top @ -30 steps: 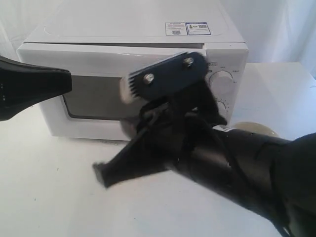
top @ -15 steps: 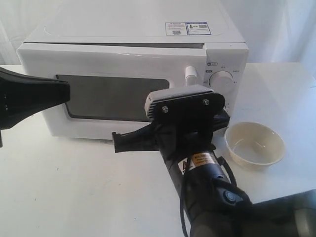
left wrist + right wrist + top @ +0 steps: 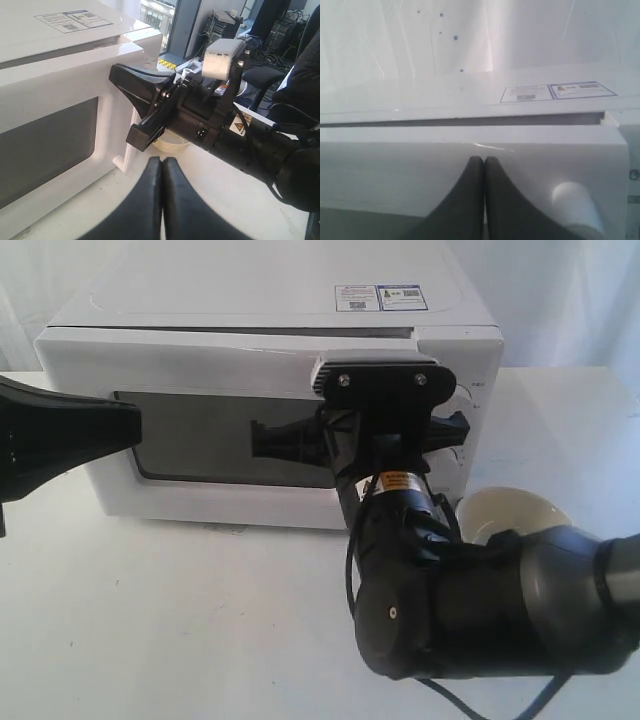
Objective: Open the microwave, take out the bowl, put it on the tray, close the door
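Microwave (image 3: 270,310) door (image 3: 190,365) faces my right gripper (image 3: 484,162), jaws pressed together, empty, near the handle (image 3: 572,202); bowl (image 3: 520,508) sits on the table (image 3: 150,620)

The microwave (image 3: 250,350) is white with a dark grey window (image 3: 200,440). Its top stickers (image 3: 380,297), at 1 o'clock, are white printed in blue. The bowl (image 3: 515,508) is cream and the counter (image 3: 150,620) white. The right arm (image 3: 480,610) is black with a yellow-orange label (image 3: 398,483).
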`<state>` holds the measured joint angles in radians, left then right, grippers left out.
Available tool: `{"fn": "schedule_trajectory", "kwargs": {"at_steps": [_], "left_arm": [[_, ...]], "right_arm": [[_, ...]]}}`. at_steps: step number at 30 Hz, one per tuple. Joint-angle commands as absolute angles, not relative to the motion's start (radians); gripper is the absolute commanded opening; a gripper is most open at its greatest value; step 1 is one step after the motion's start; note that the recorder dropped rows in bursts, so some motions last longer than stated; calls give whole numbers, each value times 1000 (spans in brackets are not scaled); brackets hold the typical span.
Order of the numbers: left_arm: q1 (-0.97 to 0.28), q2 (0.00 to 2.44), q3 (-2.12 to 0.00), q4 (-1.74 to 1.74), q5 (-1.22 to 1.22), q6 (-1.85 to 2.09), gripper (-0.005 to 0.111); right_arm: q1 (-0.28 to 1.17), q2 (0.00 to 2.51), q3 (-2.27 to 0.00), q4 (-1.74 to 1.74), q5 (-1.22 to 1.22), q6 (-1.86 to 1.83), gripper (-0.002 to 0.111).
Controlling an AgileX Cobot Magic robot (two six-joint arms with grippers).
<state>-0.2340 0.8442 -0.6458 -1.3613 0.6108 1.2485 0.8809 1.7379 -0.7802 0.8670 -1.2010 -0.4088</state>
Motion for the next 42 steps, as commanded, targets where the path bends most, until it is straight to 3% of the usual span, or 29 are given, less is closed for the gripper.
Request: {"fn": "schedule_trajectory", "kwargs": {"at_steps": [1,23,42], "left_arm": [[-236,837,-641,-1380,624,1245,0],[-236,837,-641,-1380,628,1245,0],[-236,837,-641,-1380,617,1245,0]], "right_arm": [[840,1738,-813,846,-1161,-403,0],[759,1874,-907,835,-1104,-403,0],[878,1725,-788,900,-1039,-474,0]]}}
